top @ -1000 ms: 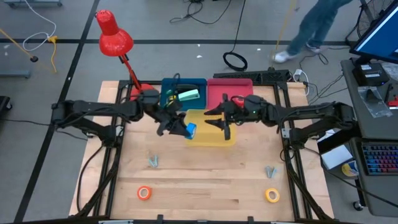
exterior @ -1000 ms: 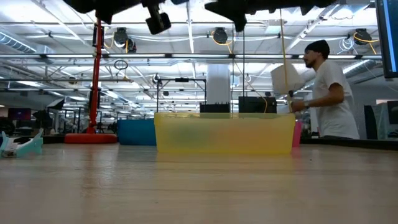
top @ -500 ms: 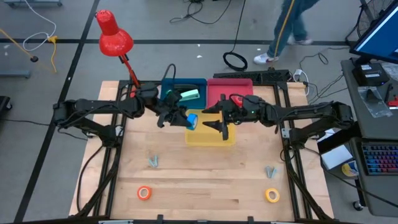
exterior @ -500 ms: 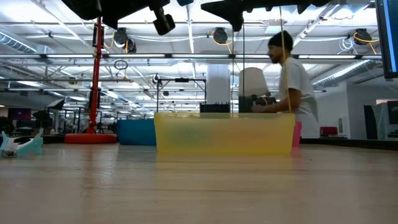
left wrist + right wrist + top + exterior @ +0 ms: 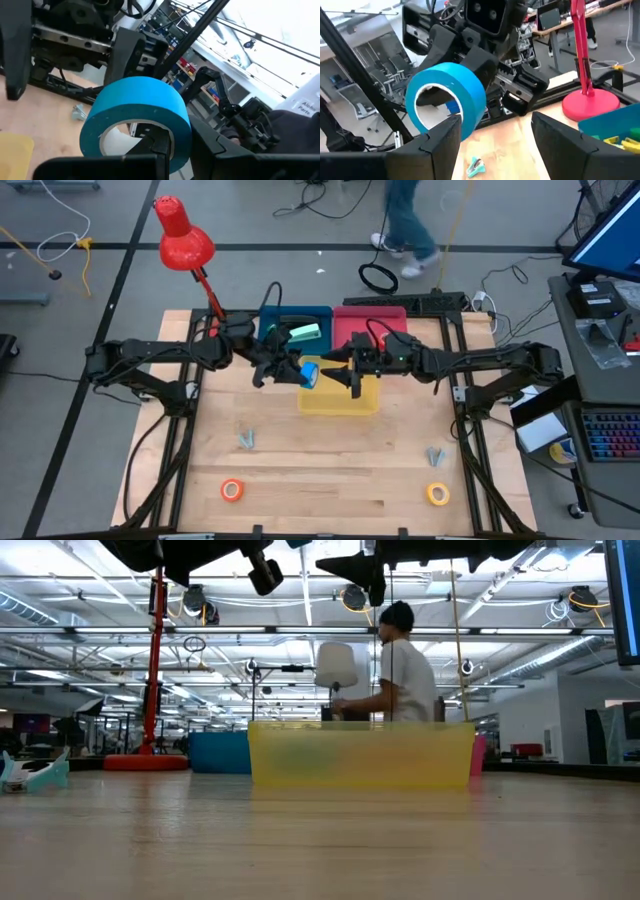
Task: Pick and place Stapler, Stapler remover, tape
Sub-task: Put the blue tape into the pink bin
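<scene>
from my remote seat, i see both arms meeting over the yellow bin near the middle of the table. my left gripper is clamped shut on the blue tape roll, pinching its wall with one finger through the pale centre hole; the left wrist view shows the same roll held up in the air, clear of the wood. my right gripper faces it from three o'clock with its fingers spread apart, the roll just ahead of them and not touched by them.

on the table, the orange tape roll lies toward seven o'clock and the yellow tape roll toward five o'clock, well apart from each other. a small grey claw-shaped piece lies near the orange roll, and another near the yellow one. behind the yellow bin, toward twelve o'clock, a blue bin holding a teal item stands touching a red bin. a red desk lamp rises at eleven o'clock.

in the low view a person stands in the room beyond the yellow bin.
</scene>
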`<state>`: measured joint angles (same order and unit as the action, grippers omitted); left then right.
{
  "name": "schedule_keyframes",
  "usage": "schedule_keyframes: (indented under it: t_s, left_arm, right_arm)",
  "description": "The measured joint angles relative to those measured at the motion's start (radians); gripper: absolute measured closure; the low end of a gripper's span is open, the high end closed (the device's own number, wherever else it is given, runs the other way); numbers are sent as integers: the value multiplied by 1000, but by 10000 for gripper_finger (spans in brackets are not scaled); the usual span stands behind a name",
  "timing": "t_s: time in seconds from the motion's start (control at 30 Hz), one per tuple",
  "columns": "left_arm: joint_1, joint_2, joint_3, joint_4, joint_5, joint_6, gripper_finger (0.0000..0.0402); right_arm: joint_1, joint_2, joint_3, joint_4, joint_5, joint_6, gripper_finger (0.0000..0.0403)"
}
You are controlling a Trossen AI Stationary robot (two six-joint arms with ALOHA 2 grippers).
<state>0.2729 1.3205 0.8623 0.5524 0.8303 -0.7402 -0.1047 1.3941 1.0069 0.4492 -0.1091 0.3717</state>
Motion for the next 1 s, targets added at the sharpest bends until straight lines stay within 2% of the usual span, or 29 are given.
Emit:
schedule_keyframes:
  t_s: [0.2,0.4,0.67,0.83,1.0]
  left_arm:
    - [-2,0,0,2,-1,26,363]
    - [-8,0,0,3,-19,51,363]
    - [-15,0,0,0,-23,57,363]
    - [-15,0,0,-1,-26,58,363]
    - [-15,0,0,-4,-27,63,363]
  right_arm:
    - [0,34,1,52,-2,78,167]
    - [0,86,1,127,-50,163,167]
    - [-1,108,0,160,-48,167,176]
    - [-6,108,0,156,-51,166,206]
    - [-6,108,0,161,-70,149,278]
